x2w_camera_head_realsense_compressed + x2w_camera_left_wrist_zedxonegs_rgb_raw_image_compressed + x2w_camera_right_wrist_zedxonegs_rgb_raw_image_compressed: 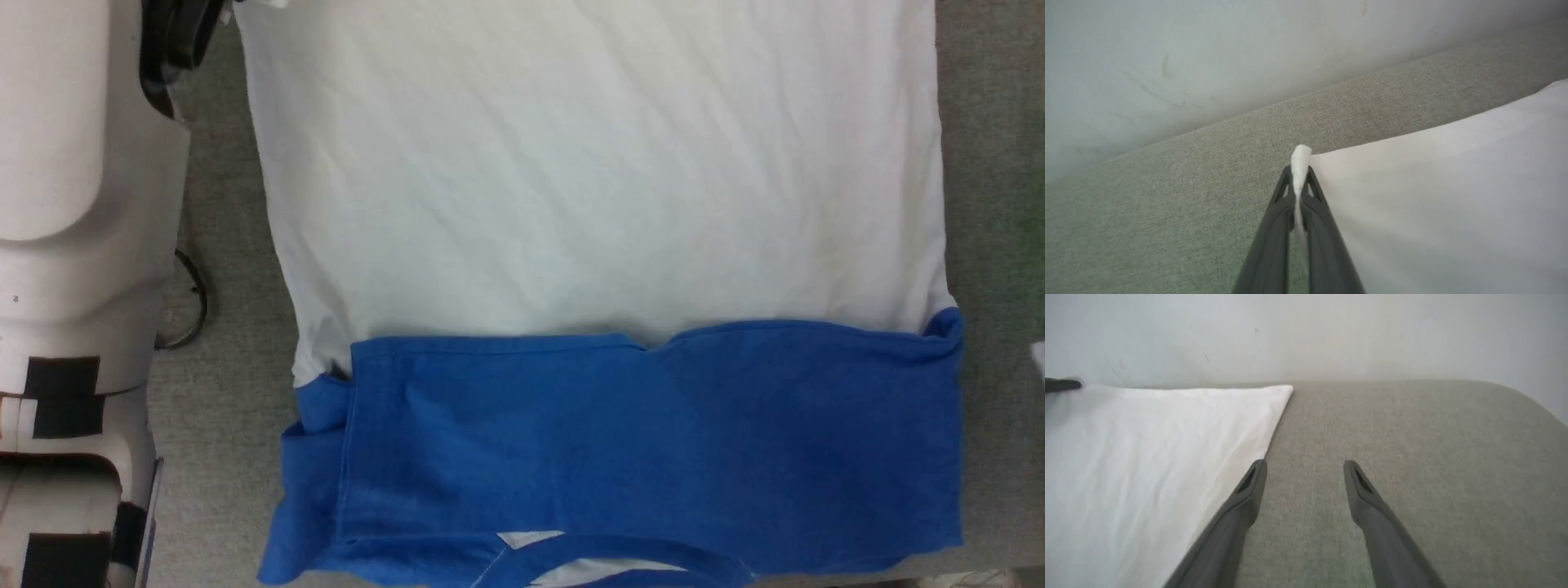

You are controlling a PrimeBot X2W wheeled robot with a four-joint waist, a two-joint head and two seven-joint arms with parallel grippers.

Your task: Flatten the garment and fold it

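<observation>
Pinching a corner of the garment (1433,192), left pincer (1299,170) clamped; right pincer (1305,465) spread.

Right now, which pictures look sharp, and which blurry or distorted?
Head view: flat light, creases clear on the garment, green tint at right. Left wrist view: the left gripper, shut on a white corner, looks soft. Right wrist view: wide lens seems to bow the table; the open right gripper blurs slightly.

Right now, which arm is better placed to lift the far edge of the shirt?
Left. The left gripper is shut on a white corner of the shirt; the right gripper is open over the grey surface, holding nothing.
</observation>
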